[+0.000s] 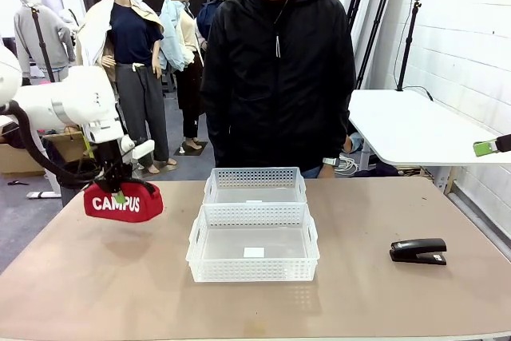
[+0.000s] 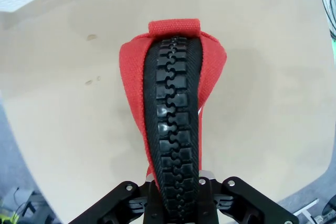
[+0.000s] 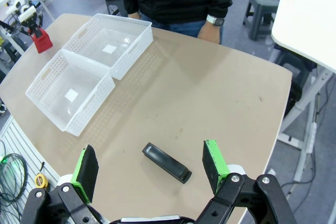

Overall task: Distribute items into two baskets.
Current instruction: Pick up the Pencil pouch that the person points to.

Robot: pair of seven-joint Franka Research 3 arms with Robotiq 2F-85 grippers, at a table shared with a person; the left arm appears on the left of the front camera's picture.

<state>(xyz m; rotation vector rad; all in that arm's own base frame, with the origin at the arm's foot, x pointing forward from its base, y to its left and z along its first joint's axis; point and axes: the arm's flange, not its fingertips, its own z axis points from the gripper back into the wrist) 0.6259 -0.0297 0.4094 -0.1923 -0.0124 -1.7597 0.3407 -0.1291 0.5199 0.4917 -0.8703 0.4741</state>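
My left gripper [image 1: 120, 188] is shut on the top of the red "CAMPUS" pouch [image 1: 124, 202], which hangs just over the table's left edge, left of the baskets. In the left wrist view the pouch [image 2: 210, 72] shows its black zipper between my shut fingers [image 2: 131, 198]. The far basket [image 1: 255, 176] and the near basket [image 1: 254, 270] stand touching at mid-table, both with nothing inside. At the right lies the black stapler [image 1: 418, 251]. My right gripper [image 3: 150, 169] hovers open high above the stapler [image 3: 165, 162], and its green pad [image 1: 485, 148] shows at the far right.
A person in a black jacket stands at the far edge behind the baskets, one hand [image 3: 210, 32] by the table edge. A white side table [image 1: 415, 129] stands to the right. Bare tabletop [image 1: 359, 213] lies between the baskets and the stapler.
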